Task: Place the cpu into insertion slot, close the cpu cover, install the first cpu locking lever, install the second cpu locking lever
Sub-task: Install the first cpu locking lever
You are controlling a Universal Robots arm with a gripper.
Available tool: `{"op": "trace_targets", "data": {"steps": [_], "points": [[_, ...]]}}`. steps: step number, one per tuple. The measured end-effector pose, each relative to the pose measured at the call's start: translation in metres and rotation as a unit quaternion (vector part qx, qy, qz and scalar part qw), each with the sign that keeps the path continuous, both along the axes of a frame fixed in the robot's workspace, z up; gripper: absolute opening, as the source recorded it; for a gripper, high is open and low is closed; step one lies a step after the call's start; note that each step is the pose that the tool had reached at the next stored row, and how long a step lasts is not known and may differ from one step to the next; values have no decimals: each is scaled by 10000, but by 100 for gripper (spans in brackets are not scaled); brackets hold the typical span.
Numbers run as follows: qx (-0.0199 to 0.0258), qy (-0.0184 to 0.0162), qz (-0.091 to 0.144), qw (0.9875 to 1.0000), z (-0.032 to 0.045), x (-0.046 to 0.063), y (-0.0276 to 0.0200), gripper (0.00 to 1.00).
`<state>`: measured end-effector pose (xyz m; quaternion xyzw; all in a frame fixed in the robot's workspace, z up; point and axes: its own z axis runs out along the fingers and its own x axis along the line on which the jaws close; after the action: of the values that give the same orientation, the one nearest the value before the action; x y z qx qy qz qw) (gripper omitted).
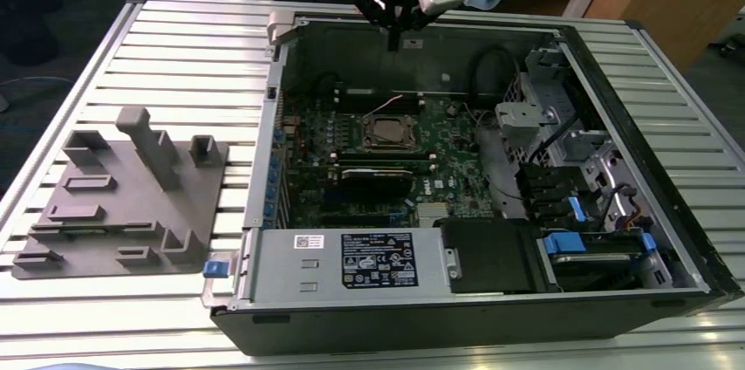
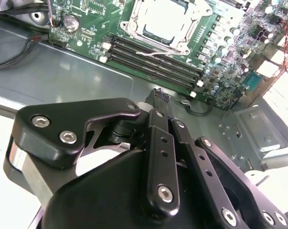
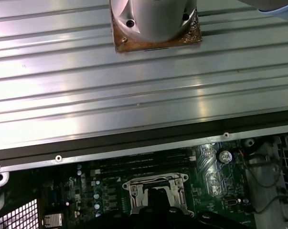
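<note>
Silver-grey flat square metal-topped cpu [image 2: 161, 20], seated in the metal-rimmed square black insertion slot [image 2: 183, 44], well below the black gripper [image 2: 160, 98]. Hovers empty, fingers together. Looks light, stiff, fragile underneath; suits gripping by opposite edges.

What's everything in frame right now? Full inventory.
table: one, silver, slatted, beneath everything
computer case: one, black, open, on the table
motherboard: one, green, inside the case
insertion slot: one, metal-rimmed, mid-board
cpu: one, silver-grey, apparently seated in the slot
cpu cover: one, silver-grey, flat over the slot
memory slots: several, black, beside the slot
power supply: one, grey, in the case
fixture tray: one, grey, exterior view's left of the case
gripper: one, black, shut, above the case's edge
</note>
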<state>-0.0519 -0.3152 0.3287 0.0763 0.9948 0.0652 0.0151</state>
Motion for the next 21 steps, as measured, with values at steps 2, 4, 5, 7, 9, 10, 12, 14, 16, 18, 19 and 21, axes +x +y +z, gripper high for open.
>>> {"op": "trace_targets", "data": {"steps": [2, 4, 5, 7, 9, 10, 12, 14, 16, 18, 19, 21], "points": [[-1, 0, 0, 10000, -13, 0, 0, 11], [-1, 1, 0, 10000, -13, 0, 0, 11], [-1, 0, 0, 10000, -14, 0, 0, 11], [0, 0, 0, 10000, -15, 0, 0, 11], [0, 0, 0, 10000, -15, 0, 0, 11], [0, 0, 0, 10000, -16, 0, 0, 11], [0, 0, 0, 10000, -16, 0, 0, 11], [0, 0, 0, 10000, -53, 0, 0, 11], [-1, 0, 0, 10000, -62, 0, 0, 11], [-1, 0, 0, 10000, -64, 0, 0, 11], [0, 0, 0, 10000, -64, 0, 0, 11], [0, 0, 0, 10000, -65, 0, 0, 11]]}}
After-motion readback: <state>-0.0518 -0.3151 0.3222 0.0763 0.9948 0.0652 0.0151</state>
